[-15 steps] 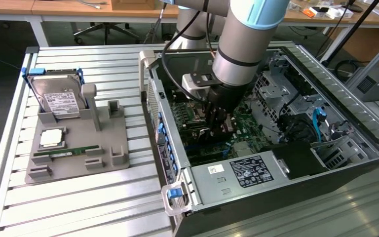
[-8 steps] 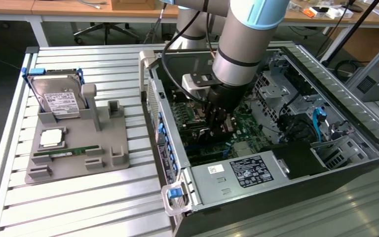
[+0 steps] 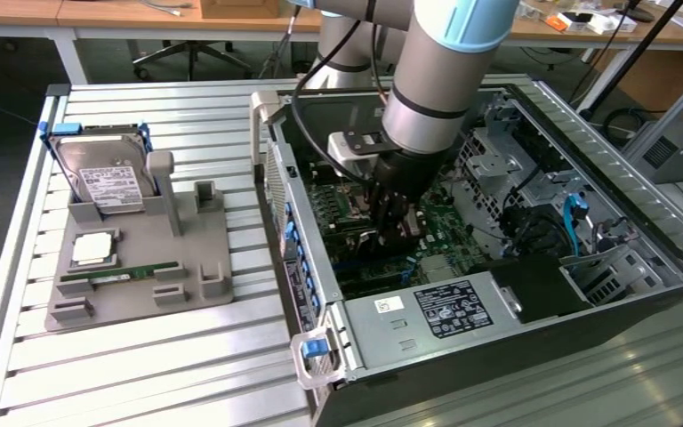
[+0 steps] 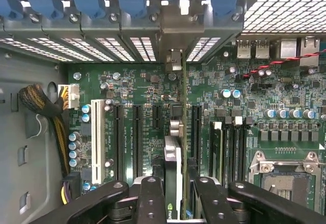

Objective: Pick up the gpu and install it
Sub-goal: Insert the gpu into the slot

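Gripper [image 4: 175,193] fingers pinch the thin, dark, flat gpu card [image 4: 175,132] by its upper edge, edge-on directly beneath the gripper over a black motherboard slot [image 4: 184,147]; judged light, rigid and fragile, it is best held by the bare board edges, clear of components.

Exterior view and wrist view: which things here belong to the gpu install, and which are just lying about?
In the job:
- gpu, held edge-on in the gripper over the motherboard slots
- motherboard
- open computer case

Lying about:
- hard drive, upright in the grey holder
- memory stick, flat on that holder
- CPU chip, on that holder
- power supply
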